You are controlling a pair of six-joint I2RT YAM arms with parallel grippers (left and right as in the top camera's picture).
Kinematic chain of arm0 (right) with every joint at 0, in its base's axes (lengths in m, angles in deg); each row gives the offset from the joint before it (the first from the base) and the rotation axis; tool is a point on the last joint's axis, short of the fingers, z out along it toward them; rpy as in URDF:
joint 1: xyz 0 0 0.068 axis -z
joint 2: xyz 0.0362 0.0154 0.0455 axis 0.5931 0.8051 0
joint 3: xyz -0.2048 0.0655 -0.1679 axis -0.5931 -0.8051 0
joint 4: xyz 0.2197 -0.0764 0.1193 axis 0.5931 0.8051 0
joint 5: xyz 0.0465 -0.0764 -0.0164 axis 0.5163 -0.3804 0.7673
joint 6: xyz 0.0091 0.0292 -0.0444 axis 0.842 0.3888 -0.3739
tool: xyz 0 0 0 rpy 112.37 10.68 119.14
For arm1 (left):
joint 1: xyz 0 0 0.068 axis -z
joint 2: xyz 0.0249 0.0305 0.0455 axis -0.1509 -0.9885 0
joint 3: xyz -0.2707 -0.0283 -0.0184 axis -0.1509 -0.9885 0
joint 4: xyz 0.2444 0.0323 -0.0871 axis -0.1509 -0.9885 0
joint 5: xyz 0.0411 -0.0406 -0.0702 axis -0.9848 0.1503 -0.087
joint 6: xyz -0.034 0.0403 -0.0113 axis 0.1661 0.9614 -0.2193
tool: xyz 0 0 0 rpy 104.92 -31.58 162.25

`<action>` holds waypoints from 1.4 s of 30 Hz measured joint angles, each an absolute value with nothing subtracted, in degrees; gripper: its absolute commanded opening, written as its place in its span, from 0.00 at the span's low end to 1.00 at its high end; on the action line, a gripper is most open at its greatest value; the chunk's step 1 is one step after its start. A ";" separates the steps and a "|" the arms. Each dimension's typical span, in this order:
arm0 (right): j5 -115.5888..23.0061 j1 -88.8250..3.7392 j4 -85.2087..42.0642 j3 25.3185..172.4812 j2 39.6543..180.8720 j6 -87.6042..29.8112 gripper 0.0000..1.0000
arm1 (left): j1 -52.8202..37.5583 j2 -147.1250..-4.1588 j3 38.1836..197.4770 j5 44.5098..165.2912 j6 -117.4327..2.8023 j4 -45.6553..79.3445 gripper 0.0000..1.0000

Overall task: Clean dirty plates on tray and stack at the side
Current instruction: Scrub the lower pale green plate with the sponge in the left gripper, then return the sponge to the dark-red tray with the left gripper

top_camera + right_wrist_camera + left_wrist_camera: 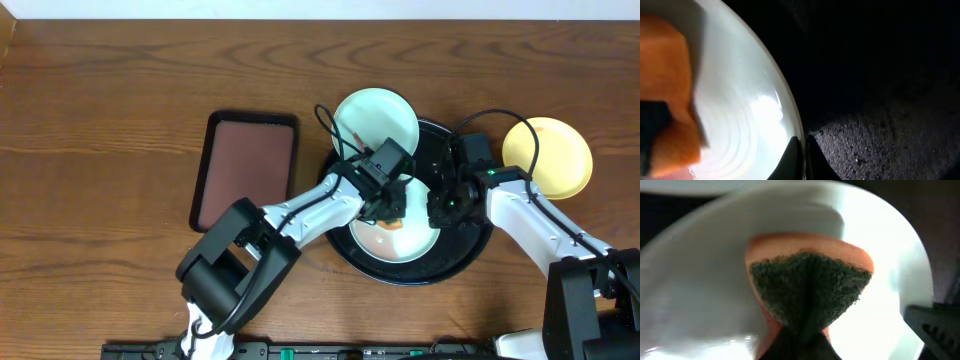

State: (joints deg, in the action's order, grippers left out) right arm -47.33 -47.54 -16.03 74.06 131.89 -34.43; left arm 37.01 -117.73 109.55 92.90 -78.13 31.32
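left gripper (388, 207) — clamps fuzzy orange-green sponge (810, 290) | right gripper (801, 150) — pinches glossy plate (750, 115) rim

Robot lab bench or test cell. Dark wood-grain table (100, 90) carries left arm (300, 212) and right arm (530, 220), white-and-black links, bare cables (328, 125) looped at wrists. Black rail (330, 352) with hardware along near edge. Pale wall (320, 8) behind. Staged props on top: black tray (470, 255), mint plate (400, 245) in it, second mint plate (385, 115), yellow plate (555, 160), brown tray (245, 165), sponge (810, 285).
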 measured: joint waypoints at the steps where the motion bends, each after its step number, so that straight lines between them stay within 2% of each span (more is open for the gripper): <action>1: -47.42 -47.54 -16.01 74.04 131.89 -34.43 0.01 | 37.12 -117.86 109.55 93.67 -78.11 31.48 0.07; 6: -47.74 -47.54 -16.01 74.04 131.89 -34.43 0.01 | 36.62 -117.90 109.72 92.86 -76.95 29.34 0.08; 14: -45.56 -47.69 -16.32 74.04 131.89 -34.43 0.01 | 34.56 -117.29 112.98 79.74 -74.81 11.89 0.07; 20: -41.78 -47.71 -16.25 74.04 131.89 -34.43 0.01 | 34.72 -117.95 115.89 77.16 -74.88 4.18 0.08; 27: -44.40 -47.65 -15.03 74.04 131.89 -34.43 0.01 | 33.69 -116.66 119.64 73.82 -73.96 -3.71 0.07; 36: -46.65 -47.60 -15.00 74.04 131.89 -35.02 0.01 | 17.67 -97.03 119.71 70.56 -68.63 -11.41 0.07; 40: -45.17 -47.49 -16.18 74.04 131.89 -37.18 0.01 | 8.64 -96.74 115.67 70.74 -64.41 -6.82 0.07; 42: -43.92 -47.49 -16.80 74.04 131.89 -37.81 0.01 | 5.52 -97.82 110.64 71.11 -62.05 -3.73 0.11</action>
State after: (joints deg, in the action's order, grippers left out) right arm -43.92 -47.49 -16.80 74.04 131.89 -37.81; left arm 5.52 -97.82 110.64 71.11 -62.05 -3.73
